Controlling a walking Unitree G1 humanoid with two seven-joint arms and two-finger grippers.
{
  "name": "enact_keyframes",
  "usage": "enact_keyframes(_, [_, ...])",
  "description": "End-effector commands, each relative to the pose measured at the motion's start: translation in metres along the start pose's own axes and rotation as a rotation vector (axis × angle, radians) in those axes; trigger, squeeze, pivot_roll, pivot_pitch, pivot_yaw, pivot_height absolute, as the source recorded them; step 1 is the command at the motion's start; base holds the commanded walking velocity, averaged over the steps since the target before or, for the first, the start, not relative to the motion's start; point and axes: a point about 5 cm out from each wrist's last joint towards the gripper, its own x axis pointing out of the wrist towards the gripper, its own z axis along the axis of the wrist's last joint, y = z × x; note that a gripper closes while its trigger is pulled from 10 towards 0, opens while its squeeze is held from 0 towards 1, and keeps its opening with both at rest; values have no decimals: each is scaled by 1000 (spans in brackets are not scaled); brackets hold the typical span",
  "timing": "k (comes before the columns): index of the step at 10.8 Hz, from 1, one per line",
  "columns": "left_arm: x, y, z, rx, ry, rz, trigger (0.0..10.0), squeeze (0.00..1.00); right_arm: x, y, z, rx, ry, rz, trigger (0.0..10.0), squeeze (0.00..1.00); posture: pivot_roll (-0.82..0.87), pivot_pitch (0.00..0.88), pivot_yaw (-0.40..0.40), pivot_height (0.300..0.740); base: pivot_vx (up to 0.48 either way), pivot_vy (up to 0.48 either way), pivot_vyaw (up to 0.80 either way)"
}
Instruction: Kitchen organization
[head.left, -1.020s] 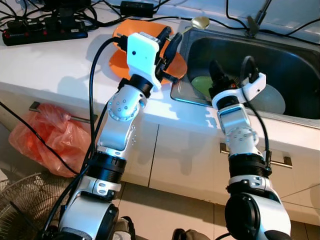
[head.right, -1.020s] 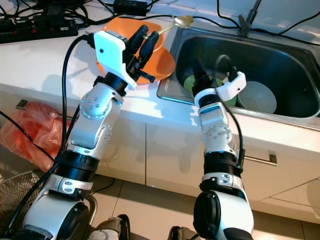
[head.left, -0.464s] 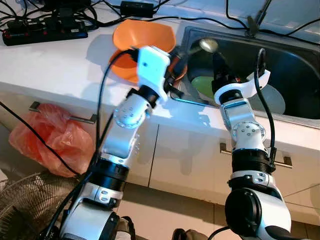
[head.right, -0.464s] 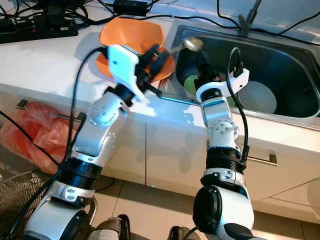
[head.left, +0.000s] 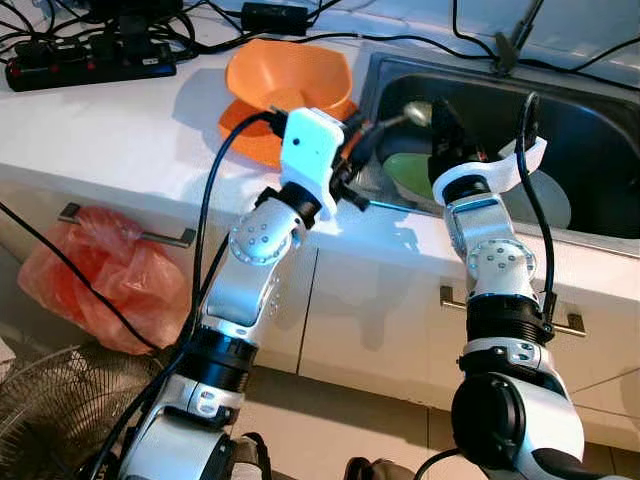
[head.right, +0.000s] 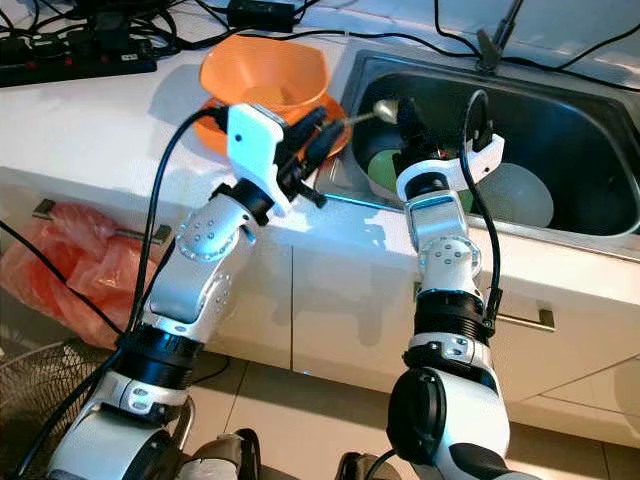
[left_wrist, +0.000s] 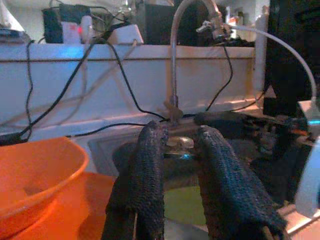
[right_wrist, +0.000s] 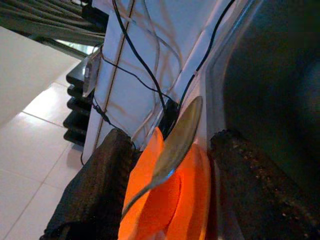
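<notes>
holding a metal spoon (head.left: 400, 117) by its thin handle with my left claw (head.left: 362, 152), fingers pinched shut on it, the bowl end poking out over the left edge of the sink (head.left: 600, 150) in the upper middle of the frame. my right claw (head.left: 447, 128) sits just beside the spoon's bowl, fingers spread wide with the bowl between them (nothing gripped there yet, as far as i can tell). i judge this a handover or a drop into the sink. the spoon is light, stiff and slick, so it could swivel in a handle pinch; gripping near the neck would steady it. orange bowl (head.left: 290, 75) on an orange plate (head.left: 245, 135) rests on the white surface (head.left: 100, 130), upper left. a green dish (head.left: 410, 172) and a pale bowl (head.left: 545, 200) lie in the sink.
</notes>
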Motion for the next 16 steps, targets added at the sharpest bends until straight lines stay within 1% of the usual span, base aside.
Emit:
enact_keyframes(1, [-1,-8,1,-2,3,-48,10000,0,2,6,11,-15,-46,8,10000,0,58,103,-86,740,0,0,0])
enact_keyframes(2, [-2,-10,0,-9,12,-61,10000,0,3,6,11,-10,-49,9,10000,0,58,109,-90,740,0,0,0])
enact_keyframes(4, [-3,-11,-1,-13,18,-63,10000,0,2,6,11,-36,-52,-1,10000,0,60,112,-91,740,0,0,0])
enact_keyframes(6, [-5,-11,-1,-16,28,-68,10000,0,3,6,9,-30,-54,-3,10000,0,64,115,-92,740,0,0,0])
enact_keyframes(9, [-5,-11,0,-28,21,-70,10000,0,2,4,8,-28,-52,-4,10000,0,63,117,-92,740,0,0,0])
enact_keyframes(12, [-4,-9,7,-44,-21,-47,10000,0,1,2,7,-23,-48,-11,10000,0,65,121,-93,740,0,0,0])
enact_keyframes(16, [-4,-9,6,-47,-16,-53,10000,0,1,2,7,-22,-48,-15,10000,0,65,121,-96,740,0,0,0])
